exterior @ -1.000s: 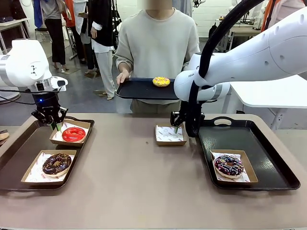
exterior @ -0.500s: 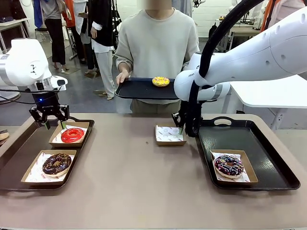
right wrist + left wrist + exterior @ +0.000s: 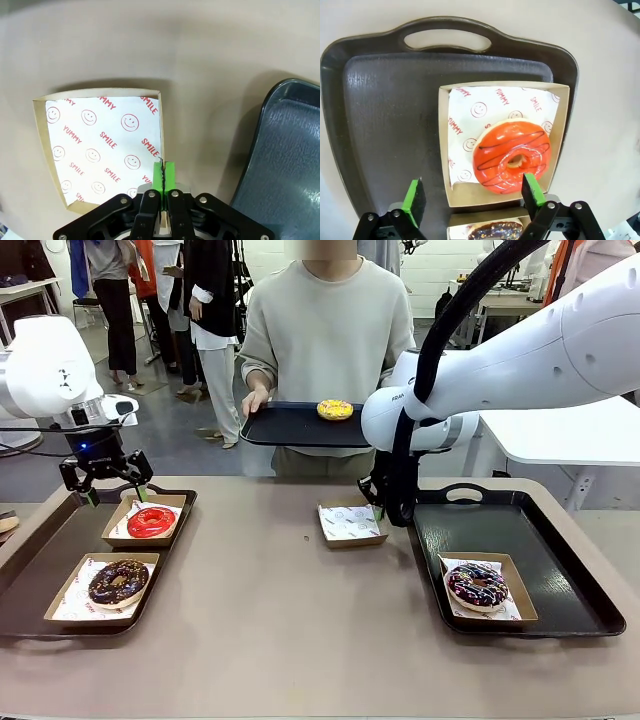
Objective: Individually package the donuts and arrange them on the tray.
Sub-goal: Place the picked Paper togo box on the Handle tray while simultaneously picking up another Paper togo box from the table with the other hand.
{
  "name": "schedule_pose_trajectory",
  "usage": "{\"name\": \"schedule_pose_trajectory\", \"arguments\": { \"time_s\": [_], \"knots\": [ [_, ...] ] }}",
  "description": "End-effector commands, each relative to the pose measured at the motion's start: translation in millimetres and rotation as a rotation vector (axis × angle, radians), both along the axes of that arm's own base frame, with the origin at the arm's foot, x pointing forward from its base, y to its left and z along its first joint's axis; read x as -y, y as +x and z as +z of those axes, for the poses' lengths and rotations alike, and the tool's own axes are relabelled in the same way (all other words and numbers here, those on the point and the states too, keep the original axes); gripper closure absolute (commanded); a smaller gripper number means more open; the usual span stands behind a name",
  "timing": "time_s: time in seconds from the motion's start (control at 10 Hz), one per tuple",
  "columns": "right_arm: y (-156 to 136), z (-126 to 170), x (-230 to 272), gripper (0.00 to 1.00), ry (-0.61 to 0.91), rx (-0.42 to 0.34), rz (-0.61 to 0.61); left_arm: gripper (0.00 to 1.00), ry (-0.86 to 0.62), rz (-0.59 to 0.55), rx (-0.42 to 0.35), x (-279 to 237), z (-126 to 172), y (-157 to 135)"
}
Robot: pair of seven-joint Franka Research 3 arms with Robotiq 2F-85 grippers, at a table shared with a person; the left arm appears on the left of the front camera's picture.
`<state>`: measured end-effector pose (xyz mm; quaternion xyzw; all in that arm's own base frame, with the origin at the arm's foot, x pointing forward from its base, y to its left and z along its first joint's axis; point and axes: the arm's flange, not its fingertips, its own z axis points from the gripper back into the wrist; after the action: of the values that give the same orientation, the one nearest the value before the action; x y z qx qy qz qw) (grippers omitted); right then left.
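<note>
My left gripper [image 3: 112,489] hangs open just above the far end of the left tray [image 3: 30,550]. Under it a red donut [image 3: 152,521] lies in a paper box, seen from above as the red donut [image 3: 512,156] between my left gripper's [image 3: 474,195] spread green pads. A chocolate donut [image 3: 118,582] lies boxed nearer me. My right gripper [image 3: 378,508] is shut on the right wall of an empty paper box [image 3: 349,523]; its pads [image 3: 163,176] pinch that box [image 3: 100,145] wall. A purple donut [image 3: 477,585] sits boxed on the right tray [image 3: 560,570]. The person holds a black tray [image 3: 285,427] carrying a yellow donut [image 3: 336,410].
The right tray's [image 3: 287,165] rim lies close beside the empty box. The chocolate donut [image 3: 495,231] peeks in at the left wrist view's bottom edge. Bare tabletop [image 3: 280,610] spreads between the two trays. The person stands at the far edge.
My left gripper opened and rose off the red donut's box. My right gripper shut on the empty box's wall, and that box turned slightly and shifted left.
</note>
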<state>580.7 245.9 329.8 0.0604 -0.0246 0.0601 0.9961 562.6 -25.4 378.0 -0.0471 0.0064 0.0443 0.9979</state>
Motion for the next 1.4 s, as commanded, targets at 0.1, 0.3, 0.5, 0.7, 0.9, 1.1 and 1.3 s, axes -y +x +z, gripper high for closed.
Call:
{"name": "schedule_pose_trajectory", "arguments": {
  "time_s": [0.1,0.3,0.5,0.7,0.9,1.1,1.3],
  "knots": [
    [-9.2,13.2,3.8,1.0,0.083,-0.022,-0.042,0.0,-0.17,-0.049,-0.013,2.8,21.9,-26.4],
    [-11.8,61.4,7.6,1.0,0.135,-0.028,-0.062,0.0,-0.485,-0.071,0.012,-27.9,57.4,-64.3],
    [-10.6,107.2,12.2,1.0,0.137,-0.03,-0.08,0.0,-0.709,-0.031,0.042,-60.2,92.0,-106.5],
    [-2.8,140.5,13.6,1.0,0.136,-0.041,-0.103,0.0,-0.916,0.011,0.085,-91.9,110.9,-146.5],
    [11.7,166.0,10.2,1.0,0.149,-0.055,-0.115,0.0,-1.05,0.041,0.163,-133.2,114.5,-182.2],
    [24.1,180.0,3.1,1.0,0.155,-0.061,-0.133,0.0,-1.126,0.056,0.241,-174.2,97.2,-204.2],
    [33.4,182.2,-4.6,1.0,0.147,-0.074,-0.146,0.0,-1.194,0.075,0.323,-209.4,64.2,-220.9]
  ]
}}
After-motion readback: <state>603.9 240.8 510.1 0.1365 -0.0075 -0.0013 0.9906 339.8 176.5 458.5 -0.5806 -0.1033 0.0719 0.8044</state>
